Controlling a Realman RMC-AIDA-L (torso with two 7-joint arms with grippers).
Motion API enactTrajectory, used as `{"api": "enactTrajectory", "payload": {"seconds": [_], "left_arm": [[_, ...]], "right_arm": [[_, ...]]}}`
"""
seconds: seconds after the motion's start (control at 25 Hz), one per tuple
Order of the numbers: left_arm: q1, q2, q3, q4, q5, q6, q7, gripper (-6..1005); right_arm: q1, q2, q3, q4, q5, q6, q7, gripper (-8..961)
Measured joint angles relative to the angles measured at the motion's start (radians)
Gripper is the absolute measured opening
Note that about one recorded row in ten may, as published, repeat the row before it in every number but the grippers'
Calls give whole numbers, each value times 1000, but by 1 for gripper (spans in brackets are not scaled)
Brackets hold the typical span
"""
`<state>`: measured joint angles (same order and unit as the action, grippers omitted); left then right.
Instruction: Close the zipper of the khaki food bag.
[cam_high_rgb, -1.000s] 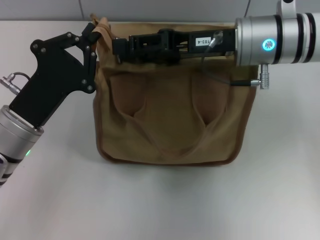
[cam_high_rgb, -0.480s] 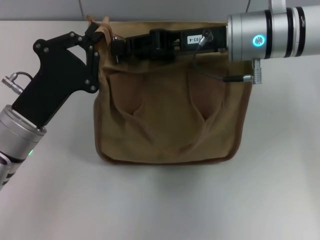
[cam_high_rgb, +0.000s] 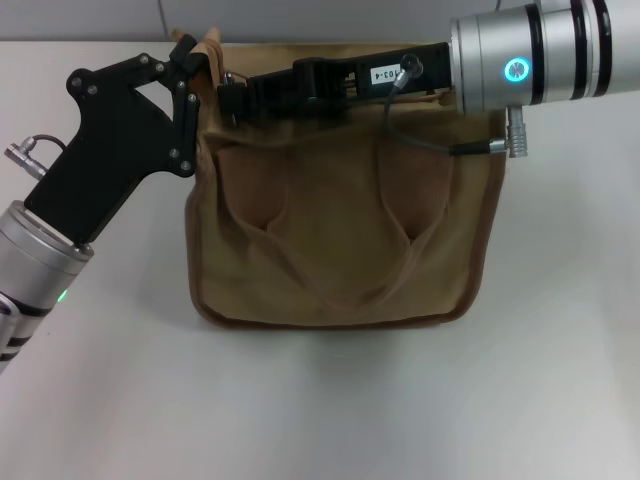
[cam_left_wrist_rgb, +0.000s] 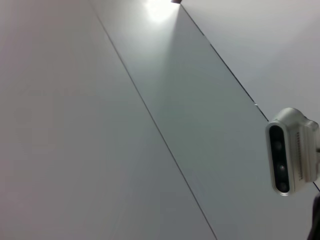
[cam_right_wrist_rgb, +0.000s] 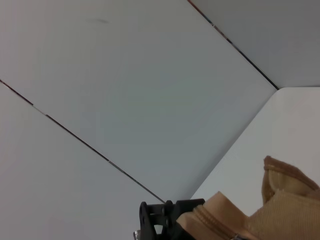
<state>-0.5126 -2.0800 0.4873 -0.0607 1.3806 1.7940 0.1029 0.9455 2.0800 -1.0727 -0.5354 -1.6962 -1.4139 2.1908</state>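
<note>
white table, khaki food bag on it

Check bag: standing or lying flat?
Standing. The bag rests upright on the table, handles spread across its face, top edge up.

Head cam looks down at an angle on the khaki food bag; both wrist cams tilt up at wall panels, right one catching the bag's corner too.
</note>
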Motion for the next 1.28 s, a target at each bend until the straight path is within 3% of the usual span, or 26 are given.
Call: {"api": "enactTrajectory", "payload": {"seconds": [0.44,1.28], "left_arm": [[-1,0,-10,10,2,-1,-42,9],[-7,0,-10,7,4,-3,-44,11]], "right_arm": [[-15,-3,-6,-30,-1,4,10,240],[-19,-3,-7,-51,-2,2,-85,20]]}}
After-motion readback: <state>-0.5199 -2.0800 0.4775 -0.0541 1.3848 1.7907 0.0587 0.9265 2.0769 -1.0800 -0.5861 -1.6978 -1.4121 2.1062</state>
